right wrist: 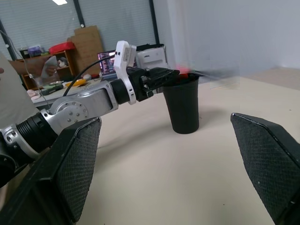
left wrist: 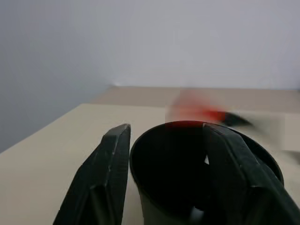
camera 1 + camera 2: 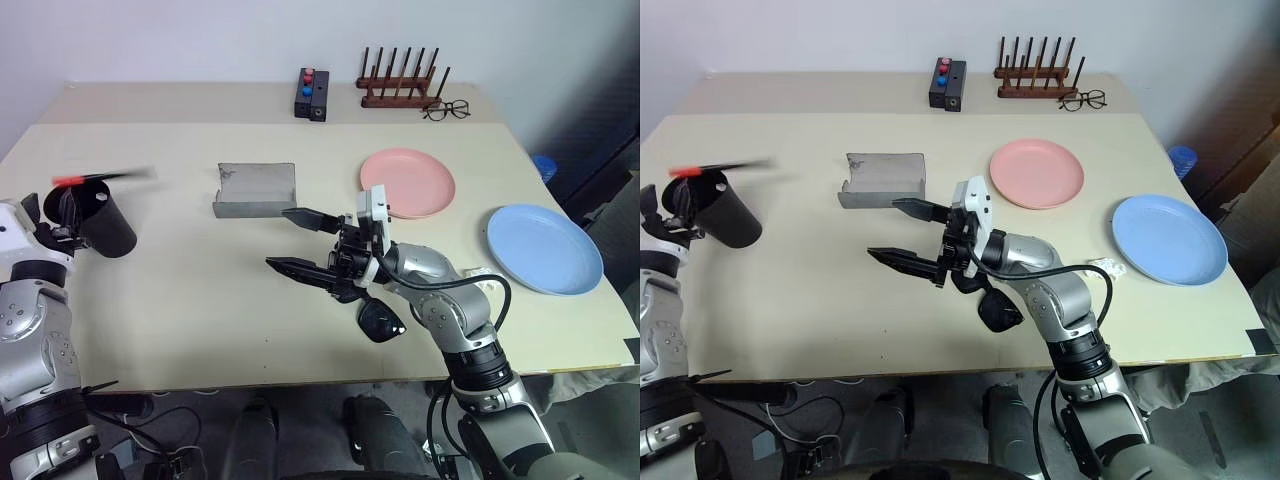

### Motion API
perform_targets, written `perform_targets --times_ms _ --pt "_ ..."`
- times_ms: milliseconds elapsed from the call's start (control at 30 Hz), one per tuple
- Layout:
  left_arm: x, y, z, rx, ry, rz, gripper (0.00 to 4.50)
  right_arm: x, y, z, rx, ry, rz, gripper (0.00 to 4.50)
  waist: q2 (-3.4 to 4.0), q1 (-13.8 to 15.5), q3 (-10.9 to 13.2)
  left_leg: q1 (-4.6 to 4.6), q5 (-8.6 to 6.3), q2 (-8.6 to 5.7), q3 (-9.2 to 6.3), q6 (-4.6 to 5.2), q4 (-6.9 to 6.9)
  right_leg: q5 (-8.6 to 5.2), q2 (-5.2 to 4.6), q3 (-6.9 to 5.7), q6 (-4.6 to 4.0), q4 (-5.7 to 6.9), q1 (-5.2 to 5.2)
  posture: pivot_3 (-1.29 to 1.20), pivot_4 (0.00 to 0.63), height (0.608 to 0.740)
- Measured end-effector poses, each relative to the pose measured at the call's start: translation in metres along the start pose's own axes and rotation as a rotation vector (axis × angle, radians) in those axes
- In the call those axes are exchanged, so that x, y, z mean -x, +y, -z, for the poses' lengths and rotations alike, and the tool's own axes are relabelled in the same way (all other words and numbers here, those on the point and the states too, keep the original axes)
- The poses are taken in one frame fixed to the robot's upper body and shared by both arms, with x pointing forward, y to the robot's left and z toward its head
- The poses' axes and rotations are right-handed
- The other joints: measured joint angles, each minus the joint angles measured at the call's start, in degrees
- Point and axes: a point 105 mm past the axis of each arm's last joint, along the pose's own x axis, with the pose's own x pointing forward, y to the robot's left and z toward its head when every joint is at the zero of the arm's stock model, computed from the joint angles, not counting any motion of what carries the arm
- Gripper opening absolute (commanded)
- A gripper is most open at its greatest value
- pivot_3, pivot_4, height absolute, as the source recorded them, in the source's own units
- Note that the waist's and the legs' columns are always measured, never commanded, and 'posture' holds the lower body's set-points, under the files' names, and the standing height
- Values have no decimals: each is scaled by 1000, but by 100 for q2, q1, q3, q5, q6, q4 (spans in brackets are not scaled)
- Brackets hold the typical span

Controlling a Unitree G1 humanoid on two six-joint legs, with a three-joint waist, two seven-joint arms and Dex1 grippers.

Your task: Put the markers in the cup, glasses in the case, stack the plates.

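Red-capped black marker (image 3: 100, 177), blurred, moves level just above the matte black tapered cup's (image 3: 105, 225) rim at tabletop left, right at the left gripper (image 2: 166, 187), jaws apart astride the cup. Right gripper (image 3: 300, 240) hangs mid-tabletop, jaws wide, empty, over black sunglasses (image 3: 380, 322).

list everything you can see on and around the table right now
matte black tapered cup: 1, table's left side
red-capped black marker: 1, blurred, over the cup's rim
grey felt glasses case: 1, open, centre back
pink round plate: 1, right of case
light blue round plate: 1, far right
black sunglasses: 1, under right arm
clear-lens spectacles: 1, back right
wooden peg rack: 1, back
black box: 1, back
left gripper: at cup
right gripper: open, centre
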Motion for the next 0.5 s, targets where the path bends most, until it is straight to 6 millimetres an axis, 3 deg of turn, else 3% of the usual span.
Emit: perform_targets --times_ms 500 --pt "-1 -3 -1 -5 -6 9 2185 0 0 0 0 0 -1 4500 0 0 0 0 0 0 0 0 -1 0 0 0 -1 -1 0 0 150 740"
